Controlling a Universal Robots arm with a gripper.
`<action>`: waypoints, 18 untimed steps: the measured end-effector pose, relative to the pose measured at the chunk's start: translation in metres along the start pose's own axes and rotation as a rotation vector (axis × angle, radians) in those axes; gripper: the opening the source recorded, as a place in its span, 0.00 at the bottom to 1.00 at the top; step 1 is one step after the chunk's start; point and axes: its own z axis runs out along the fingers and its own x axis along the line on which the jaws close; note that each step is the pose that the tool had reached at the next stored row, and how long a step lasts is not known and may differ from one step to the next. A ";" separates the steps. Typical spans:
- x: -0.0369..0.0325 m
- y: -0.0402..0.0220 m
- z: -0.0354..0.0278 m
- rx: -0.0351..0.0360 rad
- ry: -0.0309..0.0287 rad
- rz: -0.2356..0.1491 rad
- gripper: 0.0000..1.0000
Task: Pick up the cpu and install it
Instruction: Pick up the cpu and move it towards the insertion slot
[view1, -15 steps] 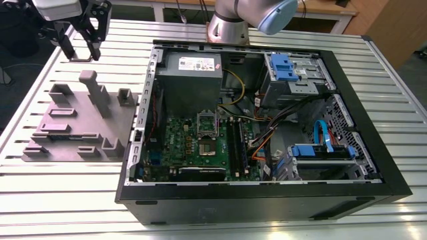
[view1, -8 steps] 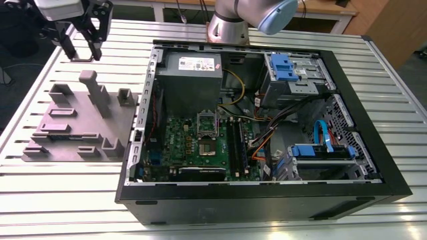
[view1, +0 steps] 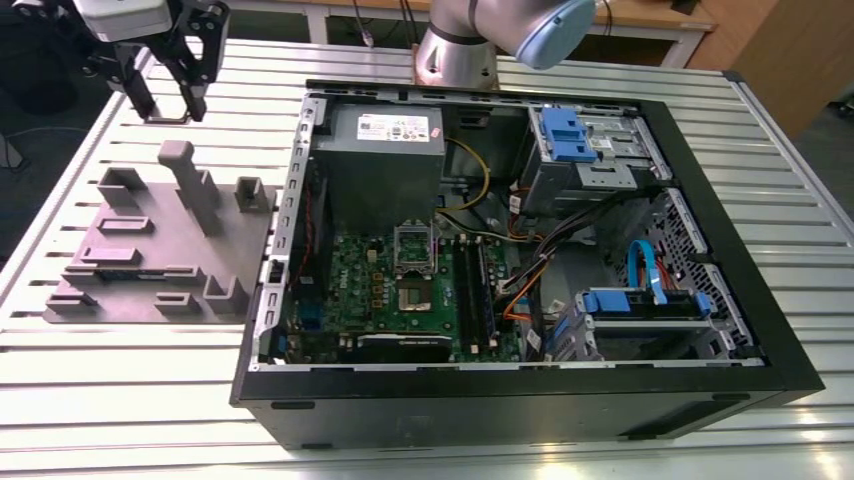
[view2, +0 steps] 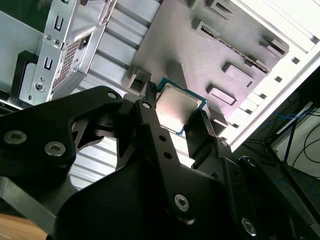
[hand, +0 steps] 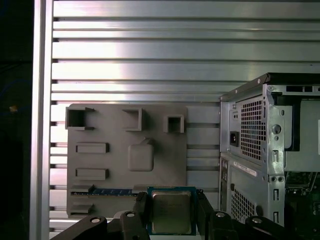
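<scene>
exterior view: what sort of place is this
Probably a robotics lab bench set up for PC assembly: an open computer case on a slatted metal table, a grey parts fixture beside it, and the hand gripping the cpu.

Open computer case (view1: 534, 400) lies on the slatted table (view1: 134, 400); fixture tray (view1: 160, 270) just beside it on the exterior view's left; motherboard (view1: 387, 290) in the case, power supply (view1: 384, 150) behind it; gripper (view1: 171, 100) above tray's far end, cpu (hand: 171, 210) clamped between its fingers.
</scene>
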 end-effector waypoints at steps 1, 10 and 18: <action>-0.0003 0.0000 0.0000 0.0000 0.0000 0.000 0.47; -0.0021 0.0000 0.0000 0.0000 0.0000 0.000 0.47; -0.0035 0.0000 0.0000 0.0000 0.0000 0.000 0.47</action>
